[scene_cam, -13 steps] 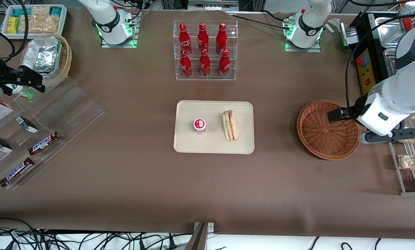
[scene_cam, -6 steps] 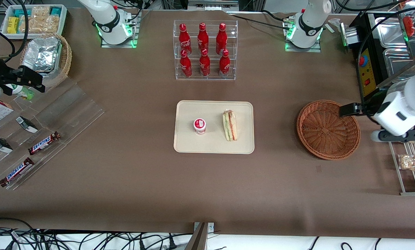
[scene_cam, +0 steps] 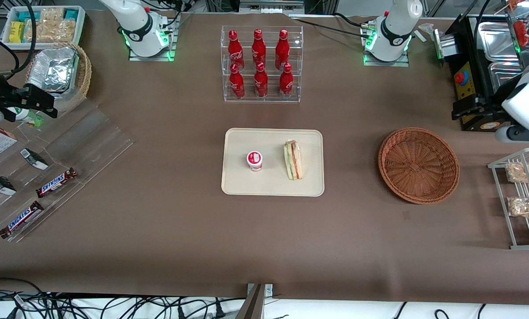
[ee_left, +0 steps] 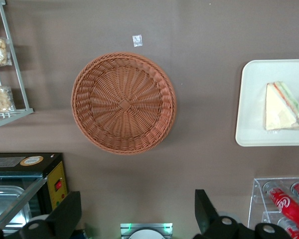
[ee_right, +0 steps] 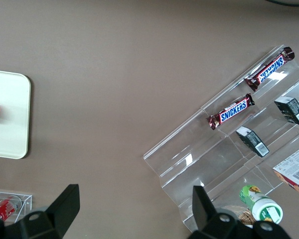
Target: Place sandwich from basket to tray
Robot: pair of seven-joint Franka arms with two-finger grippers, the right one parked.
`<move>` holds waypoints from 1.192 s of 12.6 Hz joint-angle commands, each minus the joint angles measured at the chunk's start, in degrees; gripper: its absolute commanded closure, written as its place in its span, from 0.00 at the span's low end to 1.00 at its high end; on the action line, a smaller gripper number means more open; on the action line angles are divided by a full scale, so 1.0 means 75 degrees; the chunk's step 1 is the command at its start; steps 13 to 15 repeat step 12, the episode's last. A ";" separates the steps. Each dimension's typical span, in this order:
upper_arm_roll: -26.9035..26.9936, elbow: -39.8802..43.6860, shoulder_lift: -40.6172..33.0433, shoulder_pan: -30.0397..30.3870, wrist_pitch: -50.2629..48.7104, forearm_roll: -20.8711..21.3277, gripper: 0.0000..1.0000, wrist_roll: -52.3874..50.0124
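I have the sandwich lying on the tray, set toward the tray's edge nearest the basket, with a small red-capped cup beside it nearer the tray's middle. The basket sits well apart from the tray, toward the working arm's end of the table, and the wrist camera shows nothing lying on its woven floor. By my reading the placing is done.

My gripper hangs high, off the basket's rim and close to the black control box at the working arm's end of the table. Its fingers stand wide apart and carry nothing.

What worries me now is mostly the arm itself. It is close to the control box and the metal trays, and cables drape over that corner; a careless swing could snag a cable or knock the box. The wire rack of bagged snacks stands just beside the basket at the table's edge, so a low pass there could clip its frame or drag a bag off.

The sandwich stands on its narrow side, as far as I can judge, so a bump to the tray or table might tip it against the rim or over it. It also lies rather near that edge, leaving little margin. The bottle rack is far enough from all this that I do not count it at risk.
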 commanded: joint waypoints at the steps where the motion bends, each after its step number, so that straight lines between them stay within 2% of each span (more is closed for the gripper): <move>1: 0.0276 -0.0383 -0.0198 -0.0167 0.0143 -0.0172 0.00 0.0299; 5: 0.0334 -0.0336 -0.0174 -0.0156 0.0167 -0.0055 0.00 0.0393; 12: 0.0428 -0.0453 0.0411 -0.0062 0.1477 -0.0067 0.00 0.0300; 15: 0.0428 -0.0453 0.0411 -0.0062 0.1477 -0.0067 0.00 0.0300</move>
